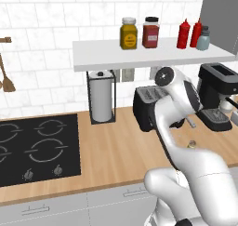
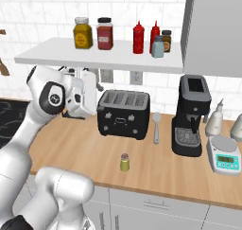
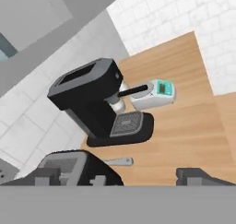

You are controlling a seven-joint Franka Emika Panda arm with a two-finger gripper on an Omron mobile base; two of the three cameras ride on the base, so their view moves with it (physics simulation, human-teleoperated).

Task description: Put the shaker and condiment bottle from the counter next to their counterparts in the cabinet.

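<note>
- White tile backs the wooden counter (image 2: 85,144), with a cooktop (image 1: 37,148) at its left end.
- On the cabinet (image 2: 71,54) shelf two red bottles (image 2: 138,37) stand side by side near its right end, beside a grey-blue shaker (image 2: 158,47).
- Two jars (image 2: 82,33) stand further left on it.
- The yellow-green shaker (image 2: 125,162) stands upright near the counter's front edge, in front of the toaster (image 2: 123,113).
- A coffee machine (image 2: 191,115) and scale (image 2: 226,160) sit toward the right end.
- The gripper (image 3: 117,174) is raised in front of the toaster, fingers (image 3: 196,176) spread wide, empty.
</note>
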